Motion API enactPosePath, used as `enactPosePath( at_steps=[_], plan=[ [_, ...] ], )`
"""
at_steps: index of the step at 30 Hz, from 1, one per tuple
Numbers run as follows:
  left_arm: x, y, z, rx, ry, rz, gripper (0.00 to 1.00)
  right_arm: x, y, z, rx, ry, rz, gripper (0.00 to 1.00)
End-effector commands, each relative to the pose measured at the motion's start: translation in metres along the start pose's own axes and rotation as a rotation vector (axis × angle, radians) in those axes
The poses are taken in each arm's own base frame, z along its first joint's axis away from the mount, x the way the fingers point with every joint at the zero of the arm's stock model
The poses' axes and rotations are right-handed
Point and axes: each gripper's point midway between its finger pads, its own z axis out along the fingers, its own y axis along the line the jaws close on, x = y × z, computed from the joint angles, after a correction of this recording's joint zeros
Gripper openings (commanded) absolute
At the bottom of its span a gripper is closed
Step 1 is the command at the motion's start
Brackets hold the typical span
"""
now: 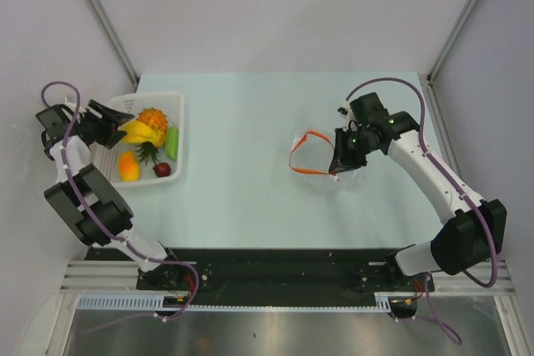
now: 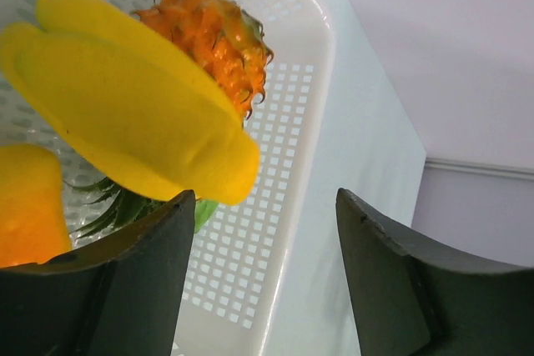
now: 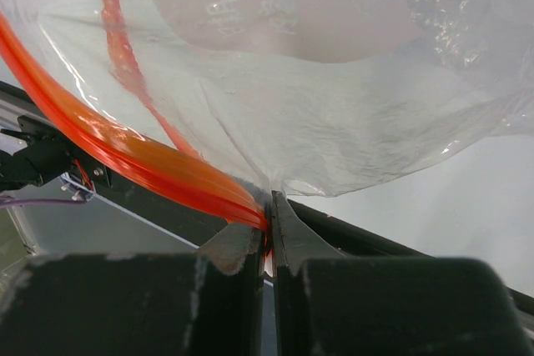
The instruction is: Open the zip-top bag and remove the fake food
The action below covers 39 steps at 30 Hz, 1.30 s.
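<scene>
Right tool (image 3: pixel 267 235), pinched closed on the orange zip strip (image 3: pixel 125 156) of the clear bag (image 1: pixel 315 158), right of centre on the counter (image 1: pixel 242 198), mouth spread in a loop toward the left. Left tool (image 2: pixel 265 231), fingers apart and holding nothing, just above the white basket (image 1: pixel 171 97) at the counter's left edge. Fake food (image 1: pixel 148 135) inside the basket: bananas (image 2: pixel 133 106), pineapple (image 2: pixel 209 35), green piece (image 1: pixel 172 141), red fruit (image 1: pixel 163 170), orange piece (image 1: pixel 128 166).

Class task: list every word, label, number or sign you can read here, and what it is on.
None can be read.
The zip-top bag: faint pale lettering on the plastic in the right wrist view, too blurred to read.
</scene>
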Motion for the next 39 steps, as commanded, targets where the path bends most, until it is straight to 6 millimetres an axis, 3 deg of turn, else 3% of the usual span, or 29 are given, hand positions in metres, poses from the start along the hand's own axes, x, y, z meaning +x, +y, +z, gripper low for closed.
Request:
enactPosePath(
  at_steps=[1, 6, 9, 12, 13, 15, 16, 18, 19, 21, 22, 24, 25, 28, 33, 39],
  plan=[
    [-0.019, -0.038, -0.032, -0.041, -0.144, 0.147, 0.71, -0.012, 0.01, -0.005, -0.024, -0.037, -0.012, 0.07],
    [-0.008, -0.063, -0.041, -0.074, -0.187, 0.202, 0.71, -0.012, 0.008, -0.006, -0.017, -0.043, -0.014, 0.08],
    [0.005, -0.089, -0.043, -0.043, -0.19, 0.251, 0.72, -0.012, 0.007, -0.007, -0.014, -0.048, -0.013, 0.08],
    [0.036, -0.121, -0.036, 0.014, -0.149, 0.309, 0.72, -0.012, 0.007, -0.007, -0.012, -0.051, -0.015, 0.07],
    [0.06, -0.134, -0.026, 0.038, -0.105, 0.339, 0.71, -0.012, 0.007, -0.007, -0.012, -0.05, -0.013, 0.07],
    [0.086, -0.153, -0.021, 0.078, -0.073, 0.373, 0.71, -0.014, 0.007, -0.006, -0.012, -0.057, -0.012, 0.08],
    [0.119, -0.174, -0.017, 0.134, -0.025, 0.414, 0.71, -0.014, 0.006, -0.006, -0.008, -0.055, -0.011, 0.07],
    [0.148, -0.189, -0.012, 0.16, 0.007, 0.459, 0.71, -0.018, 0.007, -0.008, -0.007, -0.068, -0.007, 0.08],
    [0.185, -0.212, -0.012, 0.225, 0.069, 0.524, 0.7, -0.019, 0.007, -0.009, -0.007, -0.073, -0.007, 0.08],
    [0.214, -0.228, -0.012, 0.256, 0.105, 0.587, 0.7, -0.025, 0.005, -0.011, -0.004, -0.092, -0.003, 0.08],
    [0.245, -0.245, -0.017, 0.313, 0.155, 0.639, 0.7, -0.028, 0.004, -0.011, -0.002, -0.096, 0.002, 0.08],
    [0.267, -0.258, -0.022, 0.351, 0.175, 0.676, 0.7, -0.041, -0.004, -0.015, 0.016, -0.127, 0.025, 0.08],
    [0.292, -0.268, -0.029, 0.397, 0.216, 0.703, 0.7, -0.045, -0.008, -0.017, 0.029, -0.136, 0.037, 0.08],
    [0.33, -0.287, -0.041, 0.479, 0.28, 0.774, 0.7, -0.065, -0.026, -0.031, 0.069, -0.195, 0.084, 0.08],
    [0.378, -0.295, -0.056, 0.54, 0.408, 0.857, 0.69, -0.09, -0.056, -0.047, 0.177, -0.263, 0.127, 0.09],
    [0.396, -0.301, -0.078, 0.602, 0.445, 0.864, 0.69, -0.114, -0.078, -0.047, 0.324, -0.308, 0.139, 0.09]
  ],
)
